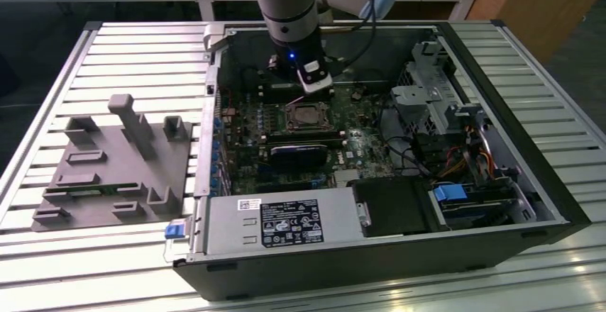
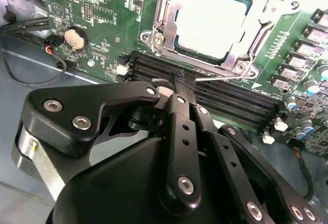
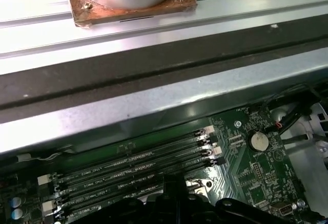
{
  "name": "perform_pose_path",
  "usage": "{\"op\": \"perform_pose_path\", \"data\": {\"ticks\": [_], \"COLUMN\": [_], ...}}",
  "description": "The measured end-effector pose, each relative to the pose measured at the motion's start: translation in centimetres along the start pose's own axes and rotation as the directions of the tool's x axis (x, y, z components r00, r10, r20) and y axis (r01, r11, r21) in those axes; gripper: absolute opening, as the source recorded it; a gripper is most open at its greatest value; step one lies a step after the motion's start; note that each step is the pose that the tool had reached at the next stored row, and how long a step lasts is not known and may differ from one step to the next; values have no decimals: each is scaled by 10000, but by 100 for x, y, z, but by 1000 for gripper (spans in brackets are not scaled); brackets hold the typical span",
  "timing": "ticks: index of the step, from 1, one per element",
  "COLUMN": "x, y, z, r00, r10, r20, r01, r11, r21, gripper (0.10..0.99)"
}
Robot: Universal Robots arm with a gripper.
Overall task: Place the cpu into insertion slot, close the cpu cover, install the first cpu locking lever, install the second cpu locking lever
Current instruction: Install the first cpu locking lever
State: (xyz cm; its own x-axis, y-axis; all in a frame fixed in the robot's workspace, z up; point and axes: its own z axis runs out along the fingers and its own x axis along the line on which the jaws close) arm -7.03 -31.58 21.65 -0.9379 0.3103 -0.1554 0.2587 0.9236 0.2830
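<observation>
Silver-grey, the cpu (image 2: 212, 21) sits in its socket under the lowered cpu cover (image 2: 163, 19) on the green motherboard (image 2: 107, 8). The black jaws are pressed together, their tip touching the thin locking lever (image 2: 218, 77) beside the memory slots (image 2: 241, 106).

Grey fixture (image 1: 113, 163) beside open computer case (image 1: 379, 266)

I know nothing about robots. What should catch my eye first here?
An open computer case lies on a slatted metal table, with the robot arm reaching down into it. In the second wrist view the black gripper hovers near the silvery cpu, seated under the cpu cover.
</observation>
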Motion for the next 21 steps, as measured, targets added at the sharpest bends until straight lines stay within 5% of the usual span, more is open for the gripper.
{"op": "perform_pose_path", "data": {"ticks": [5,14,21], "x": [13,39,60], "y": [4,-1,37], "z": [27,70,94], "r00": [10000,9996,9990], "r10": [1,-62,-157], "r20": [27,270,419], "r01": [-1,63,145], "r11": [10000,10000,9995], "r21": [-8,-57,287], "gripper": [102,102,102]}}
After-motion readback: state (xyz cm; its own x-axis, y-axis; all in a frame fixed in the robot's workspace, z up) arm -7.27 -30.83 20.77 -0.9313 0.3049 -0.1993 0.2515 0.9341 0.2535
